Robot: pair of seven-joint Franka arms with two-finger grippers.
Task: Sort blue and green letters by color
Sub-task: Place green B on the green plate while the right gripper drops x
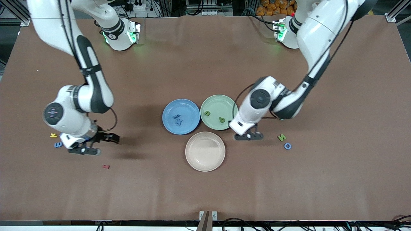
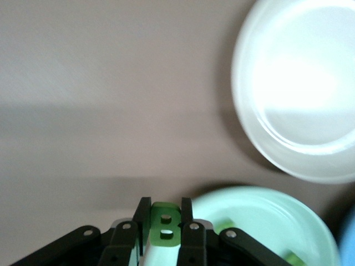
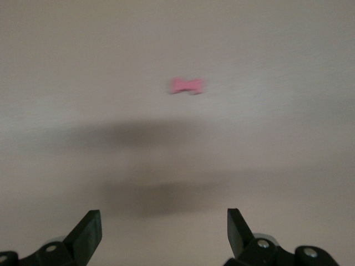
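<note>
Both arms white, glossy shells, black joint bands. Left arm [image 1: 308, 35] and right arm [image 1: 83, 64] each trailed thin black cable along links. Bases glowed green. Round dark end caps on wrists. Left gripper [image 2: 165, 224] and right gripper [image 3: 163, 233] black, angular fingers, small silver screws at linkages.

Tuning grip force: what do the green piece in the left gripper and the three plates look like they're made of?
Green piece, shut in the left gripper: likely foam; matte, thick flat slab with punched holes. Blue plate, green plate and beige plate: probably smooth hard plastic, with soft sheen and moulded rims; ceramic can't be ruled out.
</note>
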